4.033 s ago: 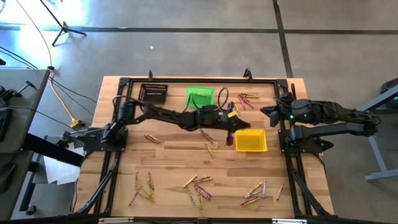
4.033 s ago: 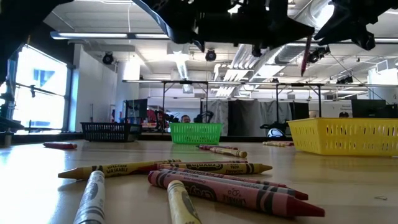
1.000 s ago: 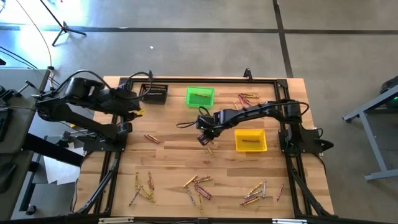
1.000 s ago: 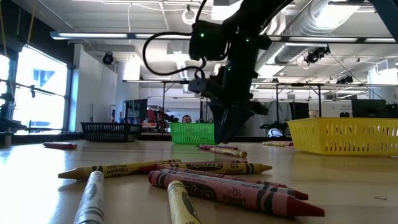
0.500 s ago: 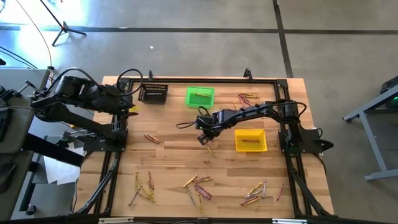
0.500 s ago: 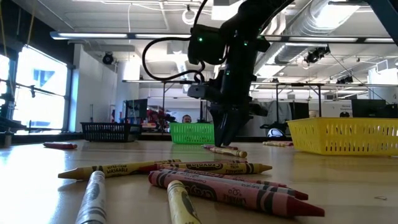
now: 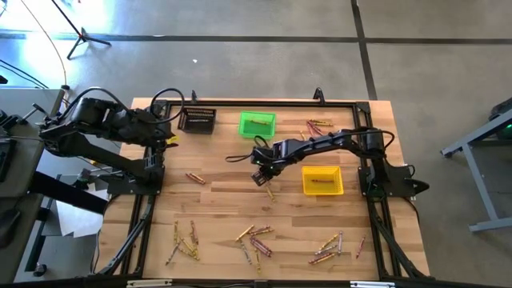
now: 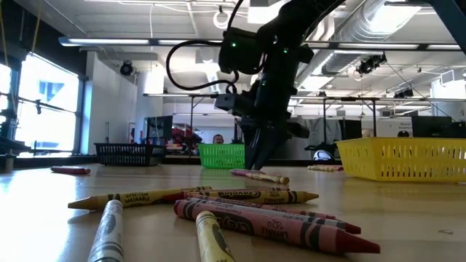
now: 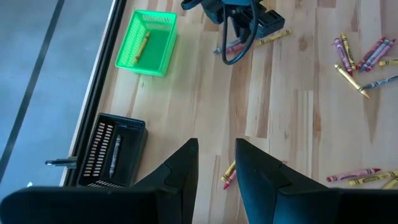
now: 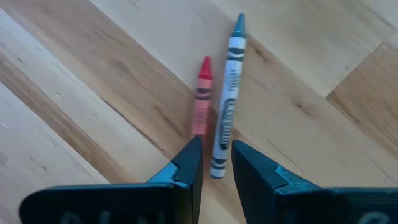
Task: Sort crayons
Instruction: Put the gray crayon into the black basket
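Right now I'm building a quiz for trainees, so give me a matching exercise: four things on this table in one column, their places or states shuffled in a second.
Things:
1. green bin
2. yellow bin
3. right gripper
4. left gripper

Places:
A. beside the black bin
B. over two crayons at mid-table
C. at the table's far edge, middle
D. near the right arm's base

Pairs: 1-C, 2-D, 3-B, 4-A

Bare wood beside green bin [image 7: 257, 123]; yellow bin [image 7: 322, 181] flanks.

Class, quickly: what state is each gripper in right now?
Left gripper: open, empty, near the black bin.
Right gripper: open around a blue crayon.
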Tool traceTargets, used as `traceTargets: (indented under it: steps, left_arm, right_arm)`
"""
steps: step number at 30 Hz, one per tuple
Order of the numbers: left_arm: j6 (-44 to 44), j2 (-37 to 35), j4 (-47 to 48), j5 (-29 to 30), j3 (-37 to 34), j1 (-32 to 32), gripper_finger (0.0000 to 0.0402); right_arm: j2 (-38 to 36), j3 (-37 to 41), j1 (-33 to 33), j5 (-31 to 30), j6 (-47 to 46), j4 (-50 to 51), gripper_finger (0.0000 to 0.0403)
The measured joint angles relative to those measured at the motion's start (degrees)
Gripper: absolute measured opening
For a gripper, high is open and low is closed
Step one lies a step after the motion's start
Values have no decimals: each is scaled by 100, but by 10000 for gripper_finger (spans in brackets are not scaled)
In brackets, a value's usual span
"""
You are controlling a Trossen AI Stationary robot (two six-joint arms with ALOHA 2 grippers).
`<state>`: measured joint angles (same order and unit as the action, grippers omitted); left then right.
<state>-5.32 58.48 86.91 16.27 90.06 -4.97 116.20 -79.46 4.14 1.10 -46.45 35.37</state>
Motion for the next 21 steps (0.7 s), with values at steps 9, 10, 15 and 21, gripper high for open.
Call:
traceTargets:
  steps: [9,10,15,21]
  left_arm:
    - [-51,0,-17,0,0,0,91]
    - [-61,0,-17,0,0,0,91]
    - [-61,0,-20,0,0,0,91]
    - [-58,1,-20,0,0,0,91]
  right_arm:
    - [-4,0,0,-306,0,3,71]
    - [-4,0,0,-316,0,3,71]
    - [26,4,-1,-297,-112,20,71]
    - [162,-2,-39,-319,-259,12,71]
